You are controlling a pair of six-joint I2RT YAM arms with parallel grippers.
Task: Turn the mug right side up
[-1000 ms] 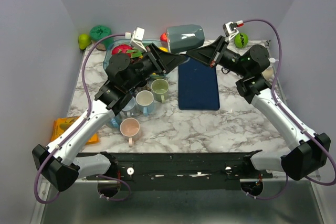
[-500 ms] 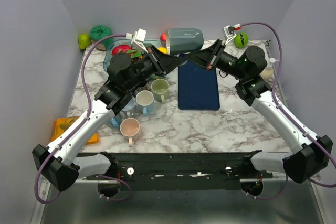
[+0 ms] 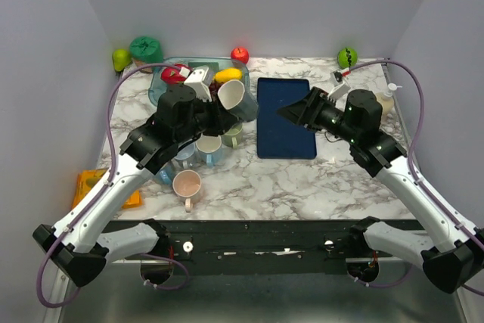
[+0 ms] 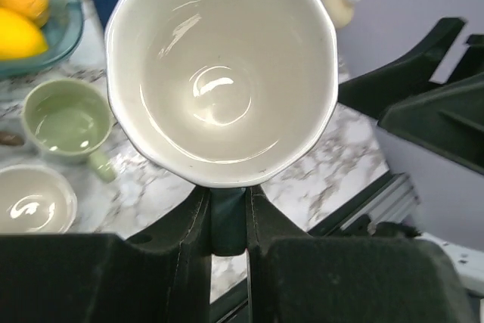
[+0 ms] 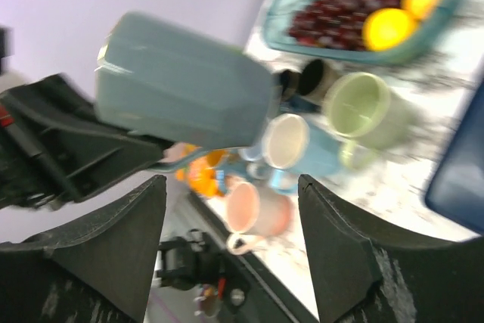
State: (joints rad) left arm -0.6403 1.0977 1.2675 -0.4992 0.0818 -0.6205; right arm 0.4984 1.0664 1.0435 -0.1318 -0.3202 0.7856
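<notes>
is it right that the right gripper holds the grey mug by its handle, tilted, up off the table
No. The left gripper holds the grey mug by its handle, tilted, up off the table; the left wrist view shows it. The right gripper is open.

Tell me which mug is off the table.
The grey-blue mug with the cream inside, held tilted in the air by the left gripper. The green mug, pink mug and blue mug stand upright on the table.
</notes>
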